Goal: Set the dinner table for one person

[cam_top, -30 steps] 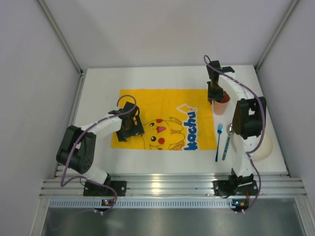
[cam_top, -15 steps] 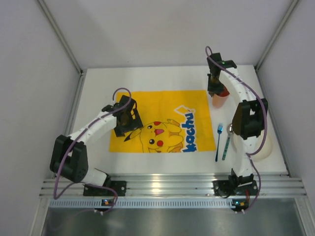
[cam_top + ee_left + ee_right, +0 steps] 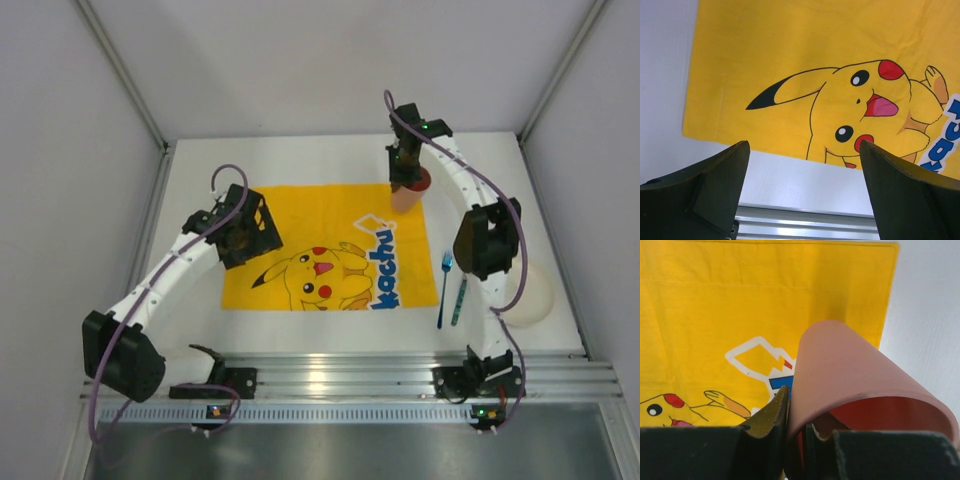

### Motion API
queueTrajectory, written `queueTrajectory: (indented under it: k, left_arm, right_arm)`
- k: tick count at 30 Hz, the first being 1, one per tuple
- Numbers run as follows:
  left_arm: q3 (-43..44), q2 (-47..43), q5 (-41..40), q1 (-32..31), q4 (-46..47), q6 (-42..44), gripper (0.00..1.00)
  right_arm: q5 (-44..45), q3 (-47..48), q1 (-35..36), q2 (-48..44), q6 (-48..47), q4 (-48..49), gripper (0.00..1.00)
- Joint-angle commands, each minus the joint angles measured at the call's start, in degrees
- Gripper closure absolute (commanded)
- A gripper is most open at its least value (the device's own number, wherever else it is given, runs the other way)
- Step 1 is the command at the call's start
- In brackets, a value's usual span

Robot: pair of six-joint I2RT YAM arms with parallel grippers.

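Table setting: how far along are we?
Done: yellow mat laid flat, fork and spoon lying right of it. In hand: right gripper pinches the rim of the pink cup at the mat's far-right corner; left gripper is open, empty. Left: release the cup, bring over the white dish.

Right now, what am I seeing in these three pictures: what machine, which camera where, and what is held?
Two robot arms are bolted to a white table. One picture looks down from above; the others come from a camera on each wrist. On the table lie a yellow cartoon mat, a blue fork, a spoon and a white dish. The right arm's jaws pinch a pink cup's rim over the mat's corner; the left arm's jaws stand open, empty.
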Motion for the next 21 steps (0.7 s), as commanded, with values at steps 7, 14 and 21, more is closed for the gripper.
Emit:
queueTrajectory:
  k: [7,14,21]
  left_arm:
    - [-6.82,-12.87,-5.2,0.22,-6.42,-2.92,0.03]
    - [-9.99,-17.19,-5.56,0.3,-6.78,-3.8,0.02]
    - [-11.14,-17.81,-4.85,0.22,-5.82,-3.01,0.02]
  right_arm:
    - [0.47,3.09,2.81,7.54,0.01,1.0,0.69]
    - [3.63,3.79,3.17,2.63,1.24,-0.58,0.2]
    - [4.6,10.91,3.17,-6.07,-0.34,-6.12,0.14]
